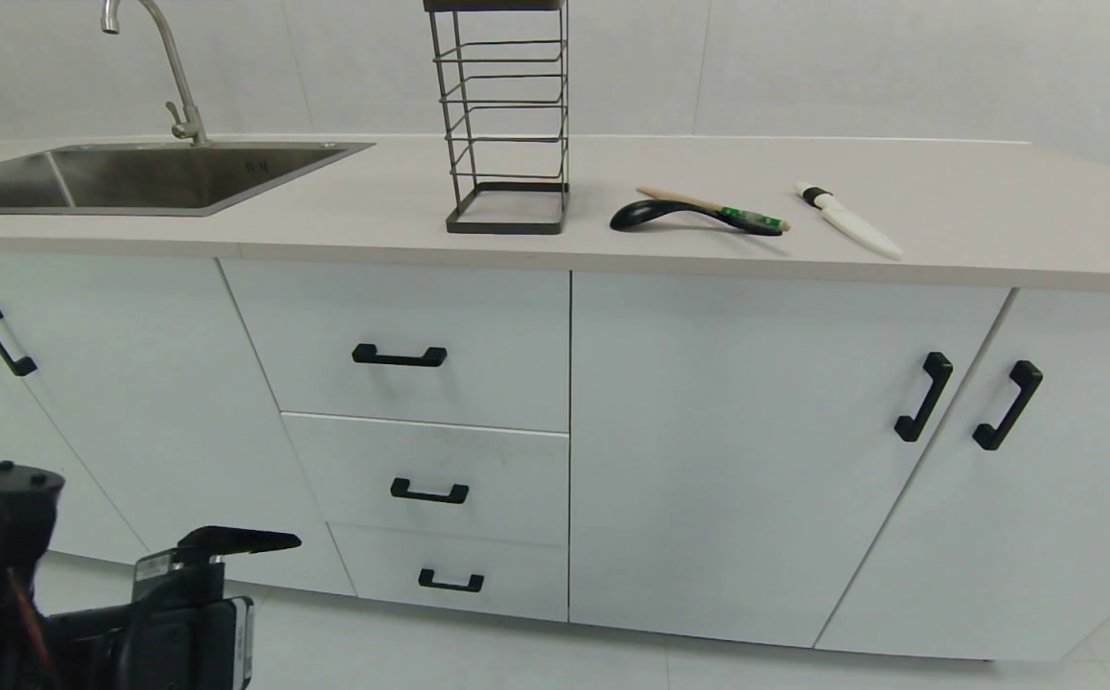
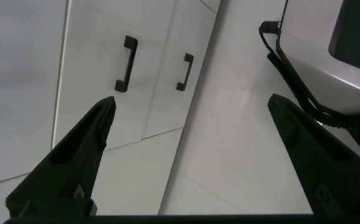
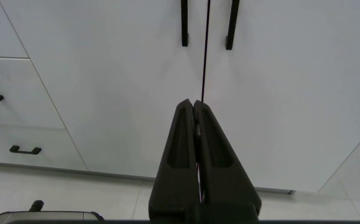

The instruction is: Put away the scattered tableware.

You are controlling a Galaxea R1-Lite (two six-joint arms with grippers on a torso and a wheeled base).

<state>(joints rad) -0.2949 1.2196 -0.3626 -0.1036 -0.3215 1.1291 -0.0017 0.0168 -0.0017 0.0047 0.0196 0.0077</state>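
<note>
Tableware on counter (image 1: 325, 216), arms low.
My head view has spoon (image 1: 641, 214), chopsticks (image 1: 699, 202), knife (image 1: 852, 222) right of the rack (image 1: 507, 228); wrist views face cabinet doors (image 3: 279, 93): left gripper (image 2: 192, 102) wide, right gripper (image 3: 195, 104) pinched empty.

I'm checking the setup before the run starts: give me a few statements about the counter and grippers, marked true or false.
1. The rack stands between the sink and the spoon. True.
2. The knife lies in the sink. False: it lies on the counter, right of the spoon.
3. The left gripper has its fingers open. True.
4. The right gripper holds the spoon. False: its fingers are shut on nothing.
</note>
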